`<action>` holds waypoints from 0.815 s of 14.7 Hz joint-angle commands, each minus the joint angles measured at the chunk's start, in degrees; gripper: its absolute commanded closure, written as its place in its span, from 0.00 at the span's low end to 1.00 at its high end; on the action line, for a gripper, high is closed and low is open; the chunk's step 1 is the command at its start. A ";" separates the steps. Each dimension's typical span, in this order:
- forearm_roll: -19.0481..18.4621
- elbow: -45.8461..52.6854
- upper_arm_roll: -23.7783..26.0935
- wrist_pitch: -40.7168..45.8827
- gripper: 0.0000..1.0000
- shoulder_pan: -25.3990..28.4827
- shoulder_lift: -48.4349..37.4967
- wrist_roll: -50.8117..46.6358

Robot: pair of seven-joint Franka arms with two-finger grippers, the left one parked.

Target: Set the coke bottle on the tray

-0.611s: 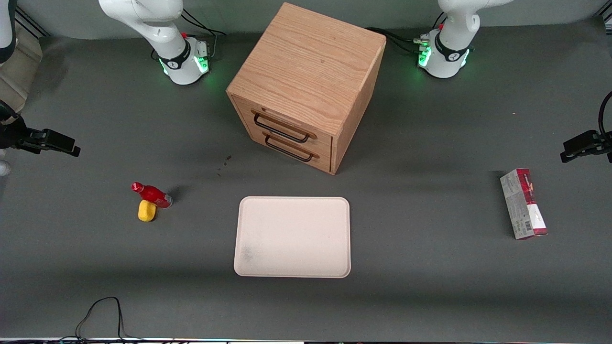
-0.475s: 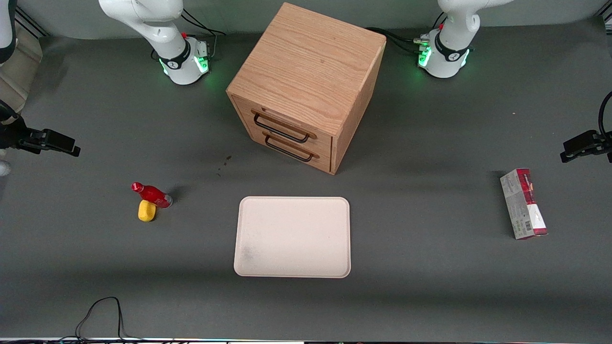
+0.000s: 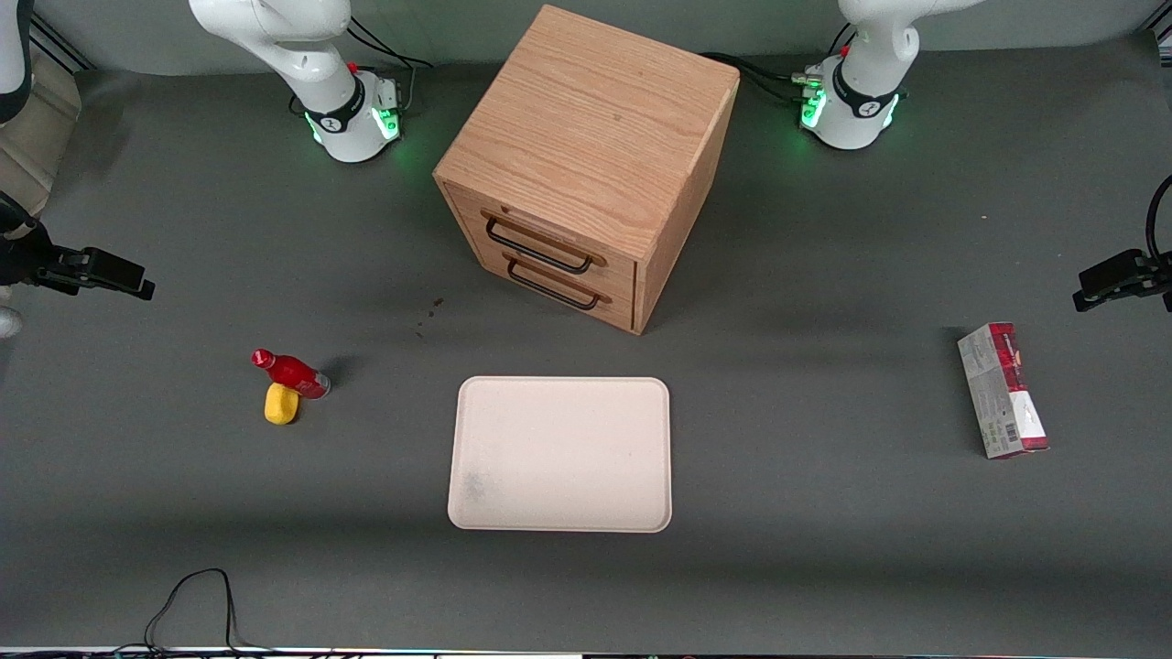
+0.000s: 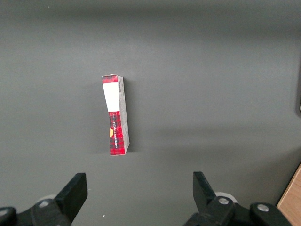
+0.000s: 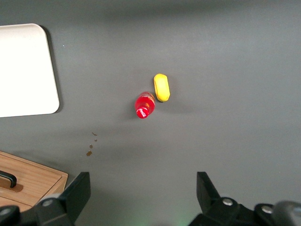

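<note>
The coke bottle (image 3: 291, 372) is small and red with a red cap. It rests on the grey table, touching a yellow lump (image 3: 281, 404) that lies nearer the front camera. The bottle also shows in the right wrist view (image 5: 144, 105), well apart from the fingers. The cream tray (image 3: 560, 453) lies flat and bare in front of the wooden cabinet, and one end of it shows in the right wrist view (image 5: 23, 70). My right gripper (image 3: 128, 277) hangs above the table at the working arm's end. It shows open and empty in the right wrist view (image 5: 142, 190).
A wooden drawer cabinet (image 3: 586, 156) with two black-handled drawers stands at the table's middle, farther from the front camera than the tray. A red-and-grey carton (image 3: 1002, 391) lies toward the parked arm's end. A black cable (image 3: 197, 599) loops at the front edge.
</note>
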State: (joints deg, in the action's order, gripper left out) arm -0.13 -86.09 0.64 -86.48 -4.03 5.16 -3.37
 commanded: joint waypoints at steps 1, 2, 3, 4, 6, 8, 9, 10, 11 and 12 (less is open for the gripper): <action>0.92 -1.45 -2.83 0.00 0.00 0.68 -1.73 1.61; 1.00 -2.32 -3.62 0.00 0.00 0.77 -2.86 2.83; 1.00 -4.50 -4.15 -0.52 0.00 0.86 -4.79 4.41; 1.00 -7.05 -4.51 -1.14 0.00 0.86 -6.89 4.51; 1.00 -13.20 -4.77 -4.29 0.00 0.95 -11.20 4.60; 1.09 -20.22 -4.69 -7.89 0.00 1.21 -15.68 4.60; 1.09 -23.22 -4.77 -9.65 0.00 1.82 -17.53 4.60; 1.09 -25.25 -4.77 -11.50 0.00 2.53 -18.16 4.60; 1.09 -26.23 -4.77 -12.21 0.00 3.23 -18.17 4.69; 1.09 -26.84 -4.77 -13.26 0.00 4.11 -17.82 4.69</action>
State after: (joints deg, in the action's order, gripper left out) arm -0.02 -108.38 -3.36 -96.32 -2.03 -10.55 0.03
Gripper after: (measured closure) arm 0.000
